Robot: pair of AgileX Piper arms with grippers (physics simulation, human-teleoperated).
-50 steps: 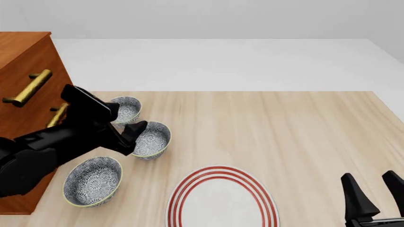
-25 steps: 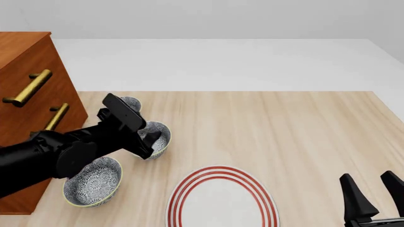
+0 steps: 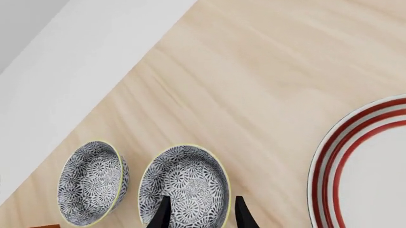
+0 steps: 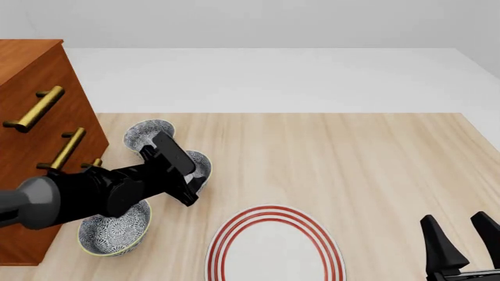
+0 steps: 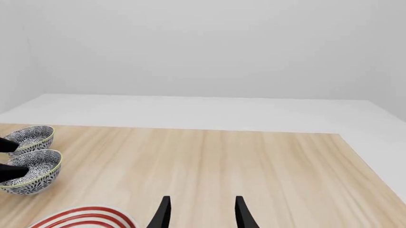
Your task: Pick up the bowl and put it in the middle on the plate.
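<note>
My left claw (image 3: 199, 213) hangs over the bowl (image 3: 184, 185), its two dark fingers spread apart and holding nothing; in the left wrist view one fingertip (image 3: 163, 213) lies over the bowl's patterned inside and the other just past its yellowish rim on the side toward the plate (image 3: 362, 166). Whether either finger touches the bowl, I cannot tell. The bowl sits upright on the bench (image 4: 336, 158), the middle one of three look-alike bowls. A second bowl (image 4: 147, 133) stands just beyond it toward the bench's far edge, almost rim to rim with it. A third bowl (image 4: 116, 228) stands on its near side, partly covered by my left arm in the front view. A wooden drawer chest (image 4: 35, 99) with brass handles stands beside the three bowls, on their side away from the plate. The plate lies flat near the bowl, bare. My right claw (image 4: 462, 243) is well apart from the bowl, beyond the plate, fingers parted and empty.
</note>
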